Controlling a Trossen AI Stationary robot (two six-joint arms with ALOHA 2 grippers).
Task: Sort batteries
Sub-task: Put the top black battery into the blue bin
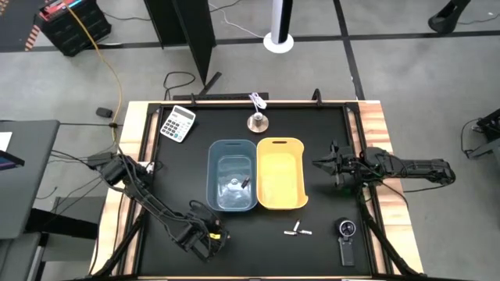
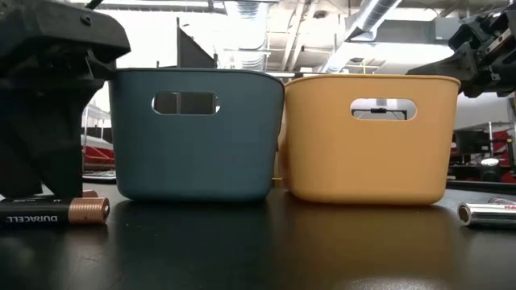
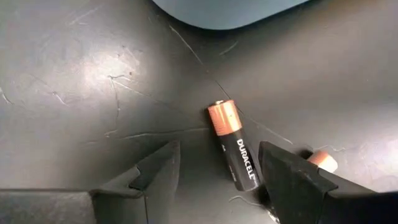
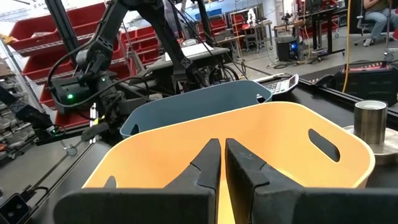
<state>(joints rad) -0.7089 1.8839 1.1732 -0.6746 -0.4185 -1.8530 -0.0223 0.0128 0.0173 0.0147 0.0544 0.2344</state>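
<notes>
Left gripper is low over the table near the front edge, just in front of the blue bin, fingers spread apart with a battery lying ungripped between them. In the left wrist view a black-and-copper battery lies on the table surface close to one finger, not pinched; a 2nd battery shows only its copper end behind that finger. Low view shows the same black-and-copper cell lying flat at the front-left of the blue bin. Right gripper hovers at the right side of the yellow bin, above its rim, fingers nearly together, a thin gap between them, holding nothing. The 2 bins sit side by side mid-table, touching or nearly so. Blue bin holds 1 dark battery near its right wall. 3 light-coloured batteries lie on the table in front of the yellow bin, well apart from both grippers. A calculator sits near the back-left corner, a small metal cylinder at the back edge, and a black dial gadget near the front-right corner.
</notes>
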